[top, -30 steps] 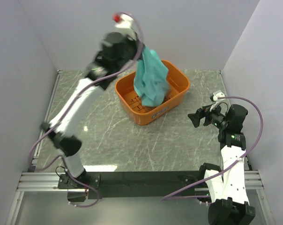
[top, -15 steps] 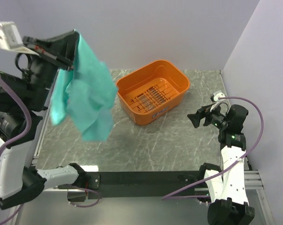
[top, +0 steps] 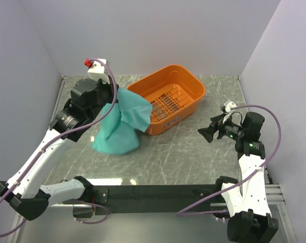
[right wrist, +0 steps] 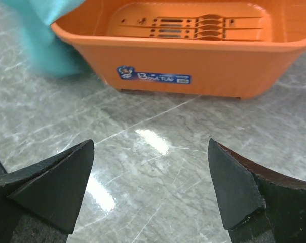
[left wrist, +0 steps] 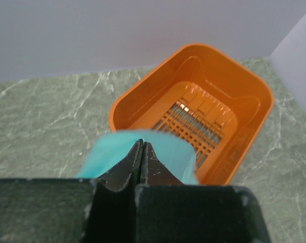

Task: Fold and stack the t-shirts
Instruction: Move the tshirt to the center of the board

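Left of centre on the marble table [top: 183, 157], the left gripper [left wrist: 142, 145] is pinched tight on the teal t-shirt [top: 120, 126]. The wrist view shows its fingers pressed together, with cloth bulging out on both sides.

- The shirt hangs bunched below the gripper, just beside the orange basket [top: 196, 87], and from above its upper fold overlaps the basket's near-left corner.
- I cannot tell whether the shirt's lower end touches the table.
- The basket sits at the back of the table with its slotted floor showing. A blue-and-white sticker [right wrist: 153, 77] is on the side wall facing the right arm.

The right gripper [right wrist: 150, 144] hangs low over the table on the right side, well apart from the shirt. Its fingers are spread wide with nothing between them, and it points toward the basket's stickered wall.
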Controlling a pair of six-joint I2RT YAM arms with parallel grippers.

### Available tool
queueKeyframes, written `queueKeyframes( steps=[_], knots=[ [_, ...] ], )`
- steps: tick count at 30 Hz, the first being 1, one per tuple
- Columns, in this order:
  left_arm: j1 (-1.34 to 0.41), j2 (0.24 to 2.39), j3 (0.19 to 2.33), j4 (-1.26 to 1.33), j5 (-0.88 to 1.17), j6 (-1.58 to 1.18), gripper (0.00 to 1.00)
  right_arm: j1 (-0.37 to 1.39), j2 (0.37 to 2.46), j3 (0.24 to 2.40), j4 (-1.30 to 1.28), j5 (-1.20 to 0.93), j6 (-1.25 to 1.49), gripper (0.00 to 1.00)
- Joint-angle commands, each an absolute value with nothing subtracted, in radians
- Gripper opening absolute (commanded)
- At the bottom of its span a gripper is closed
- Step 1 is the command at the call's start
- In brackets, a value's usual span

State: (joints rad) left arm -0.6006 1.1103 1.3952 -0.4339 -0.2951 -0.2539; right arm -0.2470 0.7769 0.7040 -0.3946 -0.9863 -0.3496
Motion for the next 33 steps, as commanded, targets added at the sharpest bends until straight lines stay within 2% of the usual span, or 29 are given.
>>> queueKeyframes(
  steps=[1,7,9,10,11,13,14,23,29,33],
  knots=[
    [-0.574,1.043,1.323,-0.334,-0.227,-0.29,0.0,-0.206,0.805,0.767,-0.414,-0.959,-0.382,0.98],
    [-0.568,0.928,1.109,-0.316,-0.12,-0.327,0.0,-0.1,0.905,0.942,-0.571,-0.893,-0.506,0.98],
    [-0.568,0.879,1.054,-0.319,-0.086,-0.333,0.0,-0.056,0.945,1.055,-0.694,-0.907,-0.755,1.0],
    [-0.569,0.862,1.007,-0.325,-0.083,-0.34,0.0,-0.005,0.998,1.09,-0.856,-0.907,-0.87,1.0],
    [-0.569,0.833,0.985,-0.331,-0.084,-0.344,0.01,0.032,1.027,1.153,-0.95,-0.901,-1.164,1.0],
    [-0.568,0.805,0.933,-0.353,-0.103,-0.348,0.0,0.083,1.112,1.19,-1.114,-0.882,-1.424,0.99],
    [-0.569,0.775,0.921,-0.36,-0.115,-0.348,0.0,0.101,1.136,1.215,-1.114,-0.849,-1.519,0.98],
    [-0.568,0.577,0.804,-0.462,-0.216,-0.374,0.01,0.356,1.42,1.411,-0.947,-0.683,-1.456,0.94],
    [-0.568,0.462,0.724,-0.499,-0.256,-0.426,0.01,0.442,1.598,1.529,-0.917,-0.571,-1.408,0.9],
    [-0.569,0.407,0.726,-0.511,-0.294,-0.426,0.01,0.463,1.684,1.546,-0.888,-0.502,-1.373,0.81]
  ],
)
